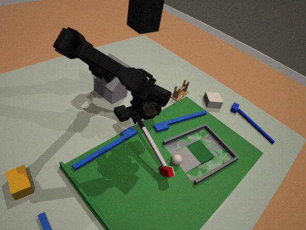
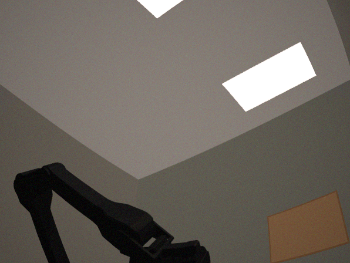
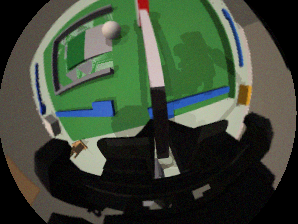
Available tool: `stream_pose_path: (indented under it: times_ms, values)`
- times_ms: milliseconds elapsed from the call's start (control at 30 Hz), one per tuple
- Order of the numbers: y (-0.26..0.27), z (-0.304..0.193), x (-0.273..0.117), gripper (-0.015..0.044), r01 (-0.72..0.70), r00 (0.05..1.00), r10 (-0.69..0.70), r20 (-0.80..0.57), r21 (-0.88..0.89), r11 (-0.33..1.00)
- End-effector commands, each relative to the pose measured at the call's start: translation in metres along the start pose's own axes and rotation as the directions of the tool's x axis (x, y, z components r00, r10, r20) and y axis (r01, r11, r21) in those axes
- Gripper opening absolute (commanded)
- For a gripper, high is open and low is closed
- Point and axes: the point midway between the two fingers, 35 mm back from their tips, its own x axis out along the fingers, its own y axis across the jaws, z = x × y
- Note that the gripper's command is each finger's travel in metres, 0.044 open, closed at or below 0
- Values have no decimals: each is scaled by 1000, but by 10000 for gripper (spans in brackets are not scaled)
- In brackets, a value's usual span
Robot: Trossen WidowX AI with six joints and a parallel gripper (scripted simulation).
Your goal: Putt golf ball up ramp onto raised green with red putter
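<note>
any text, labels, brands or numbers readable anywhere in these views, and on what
None: no words, labels, brands or numbers show in any view.
The red putter held in the gripper, the golf ball, the blue bars, the yellow block and the white block are all plain coloured surfaces.
The raised green is ringed by a pale triangle pattern, not writing.
The exterior view shows only bare walls, ceiling lights and a plain orange panel.

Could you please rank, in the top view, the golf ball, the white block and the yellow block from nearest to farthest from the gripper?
From the gripper, shut on the red putter:
1. Golf ball, below and to the right, at the ramp's foot.
2. White block, to the right, off the green mat.
3. Yellow block, far to the lower left.
</note>
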Motion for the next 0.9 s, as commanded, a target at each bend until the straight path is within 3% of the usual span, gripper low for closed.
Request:
stream_pose_path:
  times_ms: [0,367,867]
  values:
    - [2,1,-5,0,2,1000,-2,5,24,1000]
    - [3,1,-59,0,1,1000,-1,4,23,1000]
    - [3,1,-51,0,2,1000,-2,2,15,1000]
